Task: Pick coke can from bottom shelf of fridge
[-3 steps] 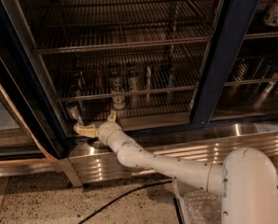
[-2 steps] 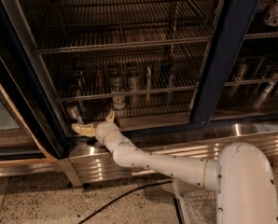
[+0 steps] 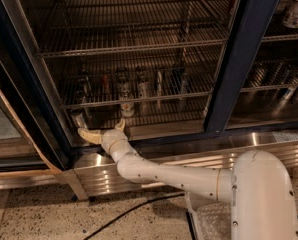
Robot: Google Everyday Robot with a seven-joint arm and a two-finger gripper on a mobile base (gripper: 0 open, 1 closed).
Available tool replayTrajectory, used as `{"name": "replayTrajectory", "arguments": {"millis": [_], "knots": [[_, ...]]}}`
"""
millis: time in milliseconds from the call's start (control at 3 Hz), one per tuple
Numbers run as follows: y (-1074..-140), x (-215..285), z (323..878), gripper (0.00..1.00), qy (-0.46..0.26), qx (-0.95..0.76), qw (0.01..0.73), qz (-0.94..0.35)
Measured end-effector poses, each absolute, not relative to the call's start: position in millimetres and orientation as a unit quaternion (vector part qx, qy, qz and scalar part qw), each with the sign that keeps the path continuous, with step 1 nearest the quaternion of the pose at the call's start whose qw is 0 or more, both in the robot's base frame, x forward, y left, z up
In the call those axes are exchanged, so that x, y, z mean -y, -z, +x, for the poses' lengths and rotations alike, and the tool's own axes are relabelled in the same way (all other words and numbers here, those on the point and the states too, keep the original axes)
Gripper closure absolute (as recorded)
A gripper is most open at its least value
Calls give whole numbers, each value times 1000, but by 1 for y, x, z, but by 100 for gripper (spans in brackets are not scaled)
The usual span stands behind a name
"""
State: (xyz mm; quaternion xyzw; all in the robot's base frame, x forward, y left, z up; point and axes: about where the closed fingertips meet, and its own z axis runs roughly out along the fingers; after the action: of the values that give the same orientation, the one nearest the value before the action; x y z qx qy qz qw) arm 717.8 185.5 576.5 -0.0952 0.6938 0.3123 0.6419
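The fridge (image 3: 241,59) stands open, with dark blue frames and wire racks. On the bottom shelf (image 3: 154,118), at the far left, stands a small can with a shiny silver top, which I take for the coke can (image 3: 78,119); its body is in shadow. My gripper (image 3: 101,127) is at the shelf's front left edge, open. One pale finger (image 3: 88,135) points left just below and in front of that can, and the other (image 3: 120,125) points up to the right. It holds nothing. A white can with a red label (image 3: 127,106) stands just behind the gripper.
Several dark and silver cans (image 3: 139,81) stand in a row further back. The blue centre post (image 3: 234,74) divides off the right compartment, which holds more cans (image 3: 295,6). The ribbed steel base (image 3: 179,159) runs below, and a black cable (image 3: 134,211) lies on the floor.
The gripper has crept slightly left and up toward the silver-topped can at the shelf's left end. The cans have not moved.
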Motion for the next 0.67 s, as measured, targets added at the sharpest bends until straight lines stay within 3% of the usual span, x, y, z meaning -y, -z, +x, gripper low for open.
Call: {"name": "replayTrajectory", "arguments": {"millis": [667], "knots": [[-577, -181, 719, 0, -268, -703, 652, -93]]}}
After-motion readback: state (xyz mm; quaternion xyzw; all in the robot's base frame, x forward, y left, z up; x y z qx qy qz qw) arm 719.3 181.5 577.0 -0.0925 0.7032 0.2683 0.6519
